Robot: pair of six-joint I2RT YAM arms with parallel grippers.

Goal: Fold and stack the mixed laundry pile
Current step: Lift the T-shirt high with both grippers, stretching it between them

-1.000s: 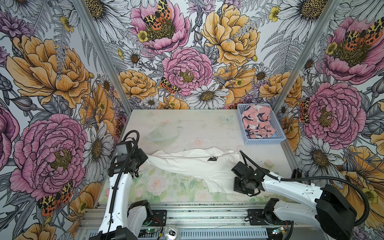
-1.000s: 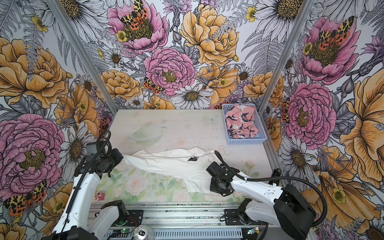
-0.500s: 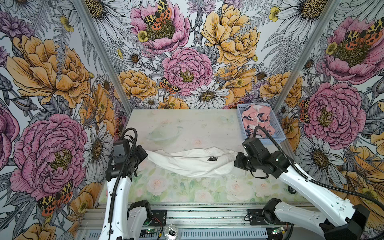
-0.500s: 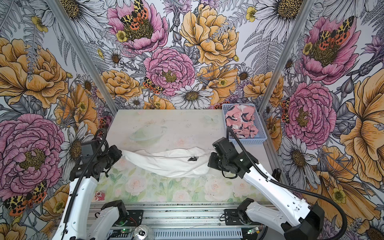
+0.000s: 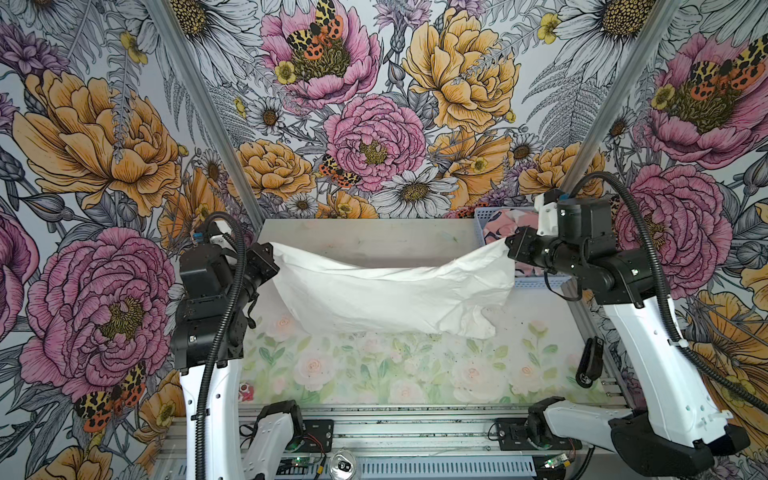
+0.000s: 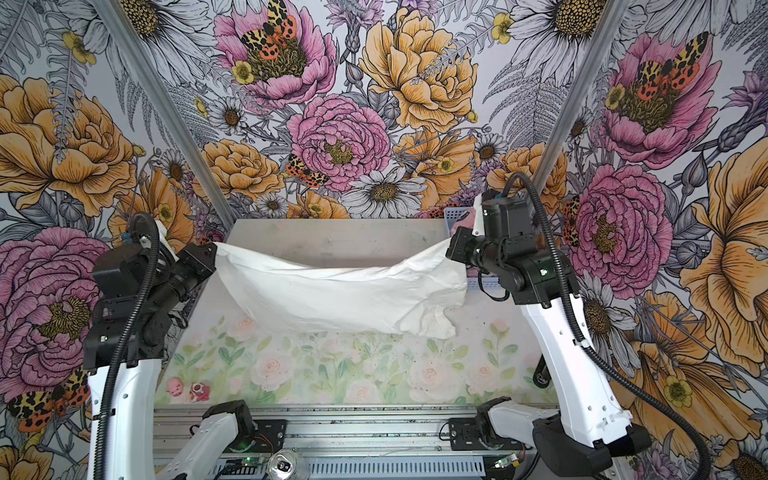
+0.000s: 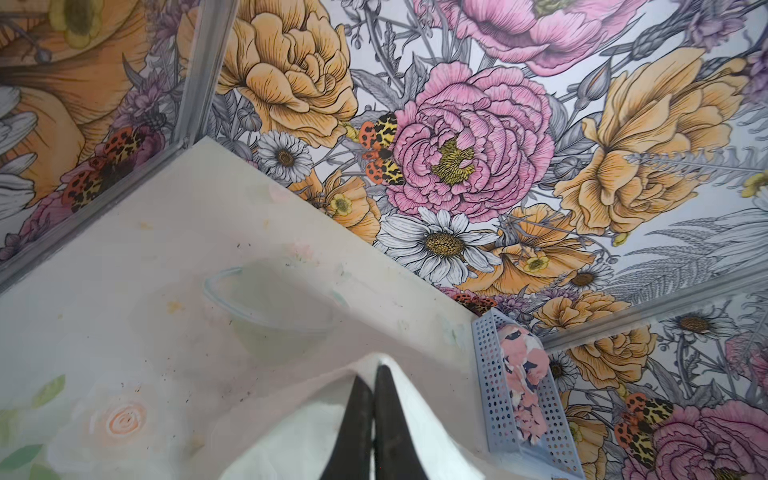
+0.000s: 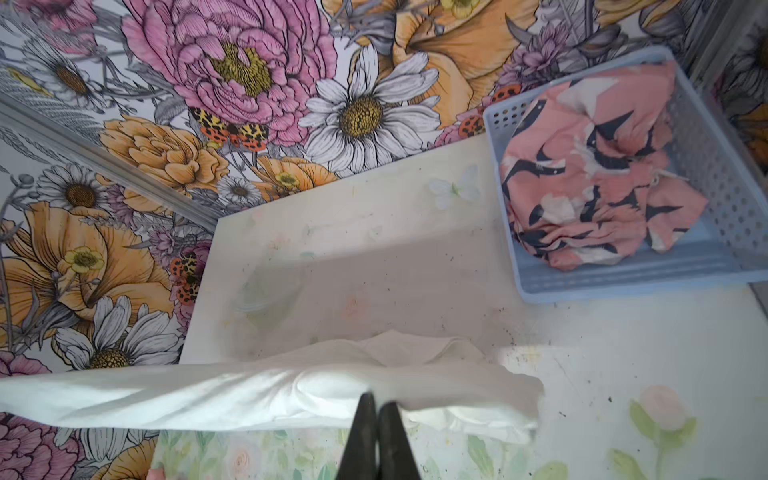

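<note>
the large plain white soft garment (image 5: 386, 295) hangs stretched between both arms, sagging in the middle over the pale floral-printed table (image 5: 374, 374). whether its lower edge touches the table is unclear. the left gripper (image 5: 271, 254) is pinched tight on one upper corner and the right gripper (image 5: 511, 247) is pinched tight on the other (a bunched flap droops below the right end). the pink garment with navy-and-white blotches (image 8: 594, 174) lies crumpled inside the light blue perforated plastic basket (image 8: 623, 278) at the table's far right corner.

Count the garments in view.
2: the white garment hangs between the left claw and right claw; the pink garment lies in the basket. Others may hide under it.
</note>
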